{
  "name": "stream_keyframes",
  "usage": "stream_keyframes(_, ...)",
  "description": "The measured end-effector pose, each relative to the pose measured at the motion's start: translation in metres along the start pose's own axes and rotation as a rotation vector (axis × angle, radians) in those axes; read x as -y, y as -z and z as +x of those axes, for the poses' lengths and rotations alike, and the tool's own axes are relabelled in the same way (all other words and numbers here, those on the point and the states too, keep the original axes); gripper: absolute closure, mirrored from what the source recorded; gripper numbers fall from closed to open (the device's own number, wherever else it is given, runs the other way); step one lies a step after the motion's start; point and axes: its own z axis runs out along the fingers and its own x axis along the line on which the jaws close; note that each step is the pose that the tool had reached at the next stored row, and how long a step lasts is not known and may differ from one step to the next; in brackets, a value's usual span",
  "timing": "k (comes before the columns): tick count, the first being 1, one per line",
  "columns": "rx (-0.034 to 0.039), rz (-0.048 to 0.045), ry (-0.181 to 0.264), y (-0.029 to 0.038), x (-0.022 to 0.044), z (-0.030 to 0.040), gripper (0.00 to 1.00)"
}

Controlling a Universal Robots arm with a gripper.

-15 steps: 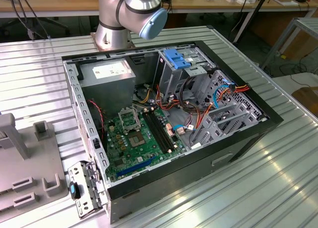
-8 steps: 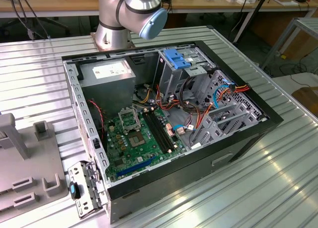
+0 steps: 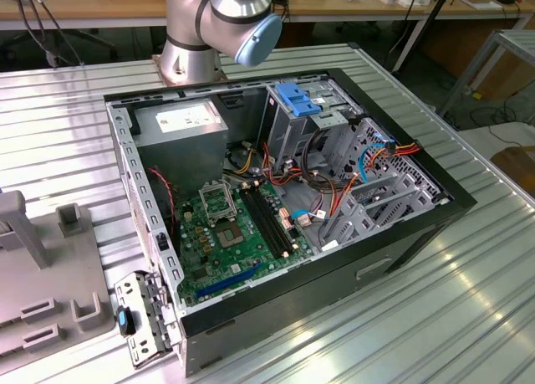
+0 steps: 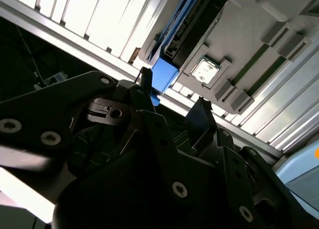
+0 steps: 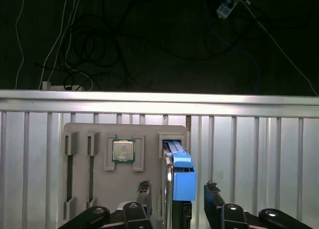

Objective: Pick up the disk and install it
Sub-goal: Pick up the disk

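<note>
- I've got the tool (image 5: 178, 188) spread wide, its two dark fingertips (image 5: 212, 189) standing either side of the disk (image 5: 183, 181), a gap showing on each side, nothing gripped
- The disk stands on edge in a slot of the grey holder (image 5: 89, 131), blue carrier frame facing up at the tool, right between the fingers
- Second wrist view agrees: tool (image 4: 173, 93) apart, and the disk (image 4: 167, 72) sits just beyond the fingertips (image 4: 202, 109), its blue corner the part closest to them
- A processor chip (image 5: 123, 150) sits in its own pocket of the holder, just beside the disk's slot and off to one side of the tool
- The holder lies flat on the ribbed metal desk (image 5: 259, 154); past the tool, beyond the desk's edge, I see dark floor with loose cables (image 5: 99, 44)
- In the exterior view an open computer case (image 3: 401, 242) lies on the desk with the motherboard (image 3: 226, 233) exposed
- Inside it is a grey drive cage (image 3: 292, 129) with a blue latch (image 3: 297, 98) on top
- The holder shows at the exterior view's left of the case, and the arm (image 3: 205, 24) rises at the case's far side
</note>
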Motion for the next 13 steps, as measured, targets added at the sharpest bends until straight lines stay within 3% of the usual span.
stream_keyframes(9,0.0,0.0001,0.001,-0.0055,0.0,0.0001,0.45)
stream_keyframes(13,0.0,0.0001,0.001,-0.0136,0.0,0.0008,0.45)
